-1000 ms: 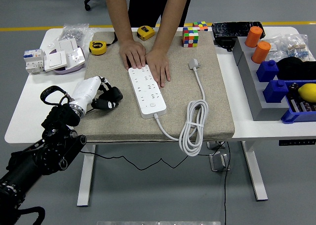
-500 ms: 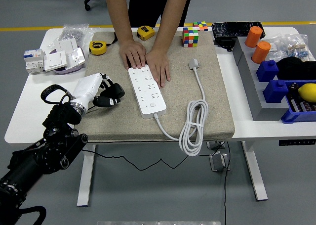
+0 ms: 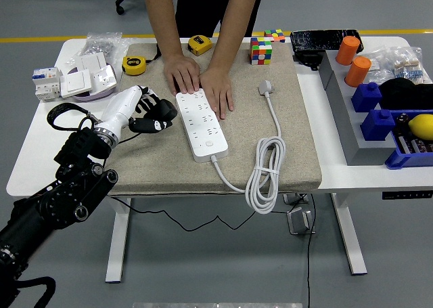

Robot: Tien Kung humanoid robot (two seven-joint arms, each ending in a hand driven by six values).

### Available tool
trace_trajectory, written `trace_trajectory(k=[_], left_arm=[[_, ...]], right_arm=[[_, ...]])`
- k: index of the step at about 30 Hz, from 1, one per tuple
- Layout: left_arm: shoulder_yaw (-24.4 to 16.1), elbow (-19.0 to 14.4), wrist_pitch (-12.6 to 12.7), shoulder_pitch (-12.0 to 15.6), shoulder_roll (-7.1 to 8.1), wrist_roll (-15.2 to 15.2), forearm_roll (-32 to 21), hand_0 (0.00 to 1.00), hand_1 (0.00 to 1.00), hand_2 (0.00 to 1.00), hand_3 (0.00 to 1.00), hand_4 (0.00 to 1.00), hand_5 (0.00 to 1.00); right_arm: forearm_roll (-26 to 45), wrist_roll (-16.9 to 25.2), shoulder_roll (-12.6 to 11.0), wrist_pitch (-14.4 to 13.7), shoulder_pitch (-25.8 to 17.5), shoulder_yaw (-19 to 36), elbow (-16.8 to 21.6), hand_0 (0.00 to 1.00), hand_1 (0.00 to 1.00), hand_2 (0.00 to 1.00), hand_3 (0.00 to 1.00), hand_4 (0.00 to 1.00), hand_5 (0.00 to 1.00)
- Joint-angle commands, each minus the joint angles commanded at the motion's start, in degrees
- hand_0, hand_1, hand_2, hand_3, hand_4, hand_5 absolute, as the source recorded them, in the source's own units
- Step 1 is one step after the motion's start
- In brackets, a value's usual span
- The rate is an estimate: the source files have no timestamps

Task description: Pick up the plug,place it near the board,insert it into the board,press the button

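The white power board [image 3: 199,124] lies lengthwise in the middle of the beige mat [image 3: 291,152]. Its round button [image 3: 210,144] is at the near end. A person at the far side presses both hands [image 3: 201,84] on the board's far end. My left hand [image 3: 150,115], white-backed with black fingers, hovers just left of the board, curled around a small black plug [image 3: 160,124]. The board's own white plug [image 3: 266,87] and coiled cord [image 3: 265,172] lie on the mat to the right.
Two yellow tape measures [image 3: 134,65] and a colour cube [image 3: 261,51] sit at the mat's far edge. White switches and a breaker [image 3: 71,81] lie at far left. A grey rack with orange and blue pieces [image 3: 362,91] stands at right.
My left hand has moved up with the black plug, still just left of the board. The person's hands have not moved.
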Motion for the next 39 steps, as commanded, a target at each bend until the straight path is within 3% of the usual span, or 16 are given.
trace_trajectory(k=[5, 12, 25, 30, 39], left_arm=[[1.16, -1.99, -3.63, -0.80, 0.38, 0.88, -5.91, 0.432, 0.507, 0.401, 0.427, 0.530, 0.033], [4.14, -2.41, -5.09, -2.76, 0.30, 0.99, -8.41, 0.430, 0.512, 0.404, 0.431, 0.521, 0.018], [17.20, -0.19, -3.76, -8.04, 1.48, 0.39, -6.16, 0.428, 0.522, 0.406, 0.432, 0.528, 0.022], [19.52, 1.98, -2.62, -9.51, 1.10, -0.12, -4.65, 0.428, 0.523, 0.406, 0.432, 0.532, 0.025], [20.77, 9.31, -0.64, -12.27, -0.50, -1.21, -4.19, 0.428, 0.525, 0.408, 0.434, 0.536, 0.026]], right_arm=[[-0.04, -0.05, 0.03, 0.00, 0.06, -0.02, 0.00, 0.970, 0.916, 0.866, 0.866, 0.998, 0.937], [0.05, -0.08, -0.08, 0.04, 0.28, -0.46, 0.00, 0.970, 0.916, 0.866, 0.866, 0.998, 0.939], [0.07, -0.23, -0.10, 0.06, 0.31, -1.06, 0.00, 0.970, 0.915, 0.865, 0.866, 0.998, 0.944], [0.03, -0.32, -0.16, 0.04, 0.36, -1.11, 0.00, 0.969, 0.914, 0.865, 0.865, 0.998, 0.947], [0.22, -0.32, -0.30, 0.06, 0.65, -1.36, 0.00, 0.969, 0.914, 0.865, 0.865, 0.998, 0.947]])
